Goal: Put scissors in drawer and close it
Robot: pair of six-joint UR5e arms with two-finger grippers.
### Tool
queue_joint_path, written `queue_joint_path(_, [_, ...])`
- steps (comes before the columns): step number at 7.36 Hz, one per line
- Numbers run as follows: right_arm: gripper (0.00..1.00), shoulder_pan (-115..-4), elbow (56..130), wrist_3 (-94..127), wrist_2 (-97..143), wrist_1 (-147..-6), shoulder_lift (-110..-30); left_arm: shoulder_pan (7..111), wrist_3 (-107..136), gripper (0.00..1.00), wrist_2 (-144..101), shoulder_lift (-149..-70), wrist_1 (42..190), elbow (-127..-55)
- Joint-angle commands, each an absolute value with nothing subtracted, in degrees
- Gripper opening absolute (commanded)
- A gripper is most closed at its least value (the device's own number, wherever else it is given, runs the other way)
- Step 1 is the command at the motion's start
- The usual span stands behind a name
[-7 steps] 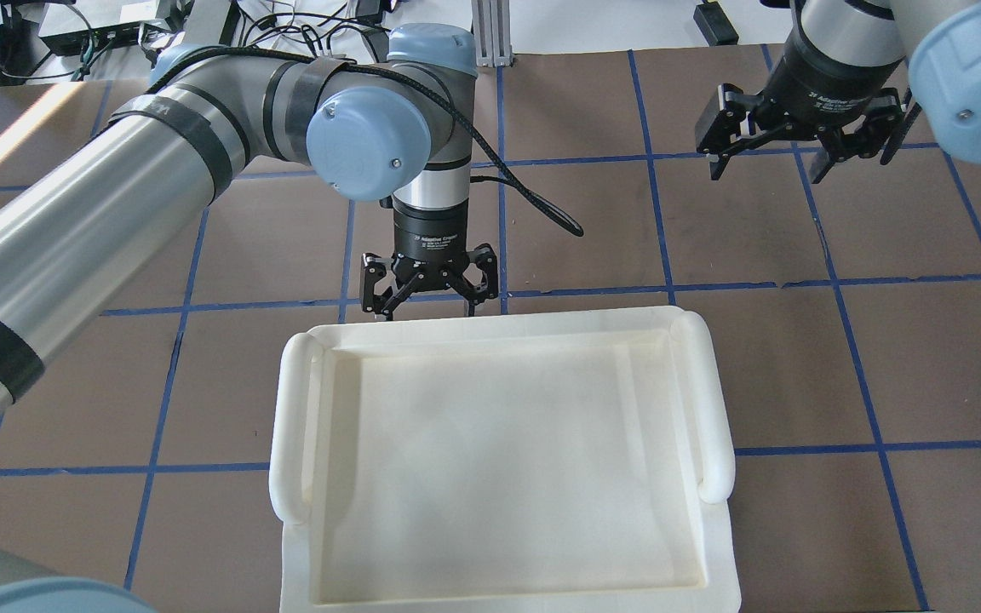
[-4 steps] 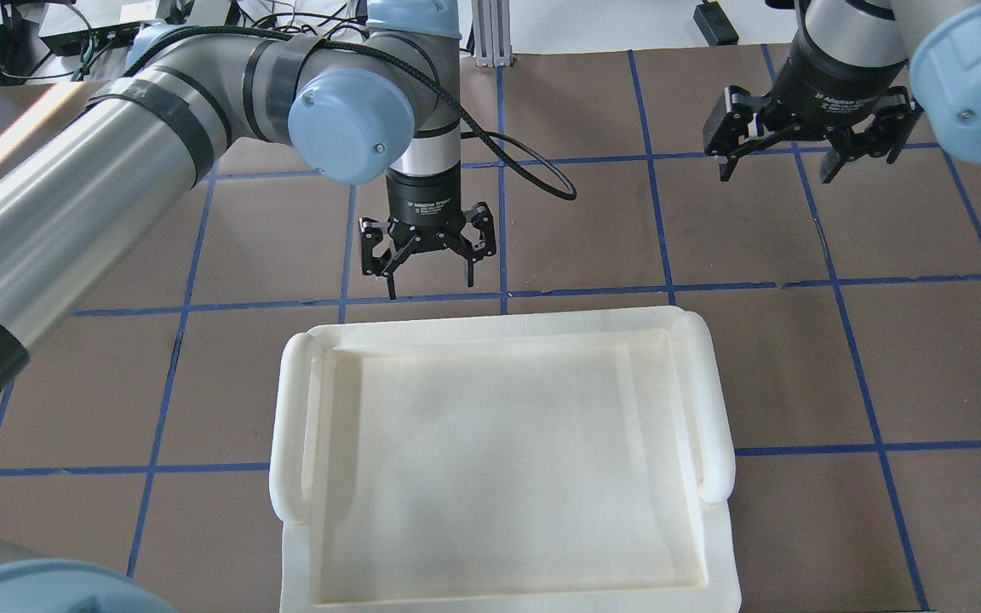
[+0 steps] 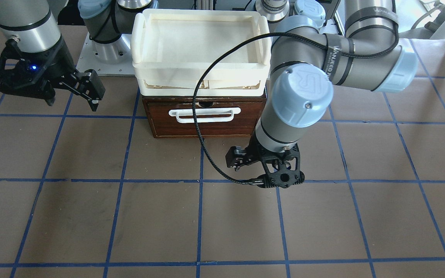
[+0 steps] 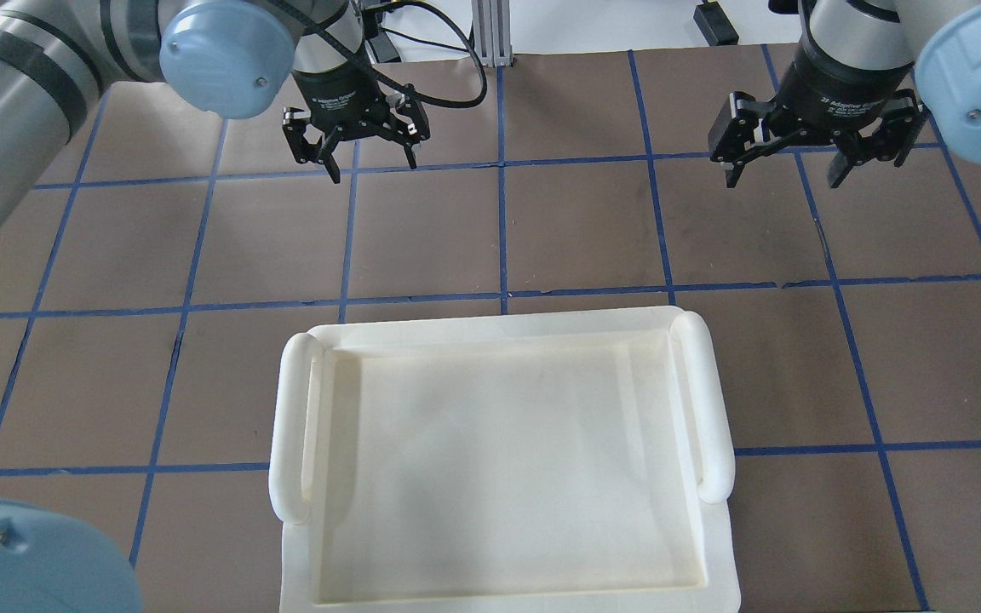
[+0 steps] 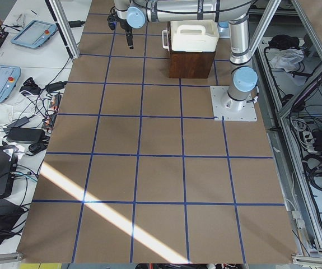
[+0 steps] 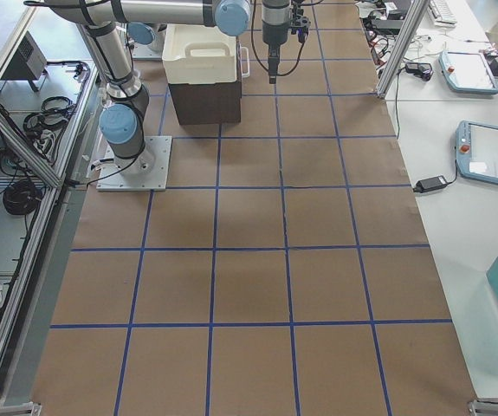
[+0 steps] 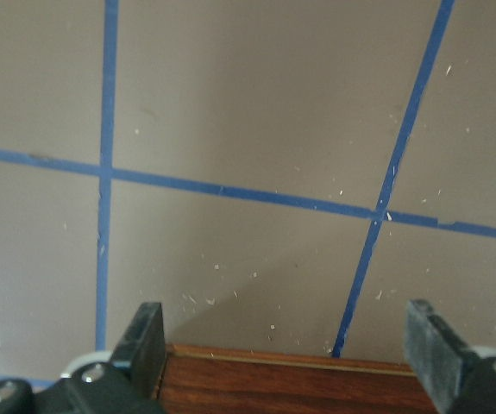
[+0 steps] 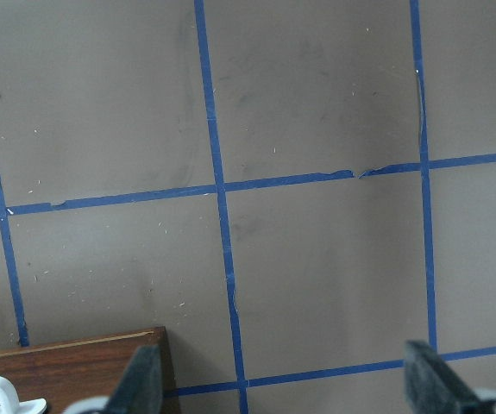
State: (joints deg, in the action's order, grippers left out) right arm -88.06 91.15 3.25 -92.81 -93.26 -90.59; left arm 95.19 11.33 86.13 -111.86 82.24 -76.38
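Under the cream tray (image 3: 199, 83), drawer (image 3: 207, 129) looks pushed in, both grippers off it.
Drawer's dark wood front lines up with its cabinet, white bar handle (image 3: 205, 114) across the middle; scissors not seen in any view. Left gripper (image 4: 371, 164) hangs over the table (image 3: 91, 216) in front of the drawer, near but not touching, jaws spread, nothing between them. Right gripper (image 4: 784, 179) hangs over the table, out in front of the drawer and off to the robot's right, well apart from it, jaws spread and empty too. Blue tape grid (image 3: 199, 216) covers the brown tabletop.
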Motion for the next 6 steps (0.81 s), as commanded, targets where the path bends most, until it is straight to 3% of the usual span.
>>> queue_joint_path(1, [1.0,-88.1,91.1,2.7,-92.4,-93.1,-91.6,87.3,1.0,1.0,86.7,-107.6,80.7,-76.2])
queue_joint_path(6, [1.0,-88.9,91.1,2.4,-92.0,-92.7,-91.6,83.0,-0.8,1.0,89.7,-100.0,80.9,-81.5])
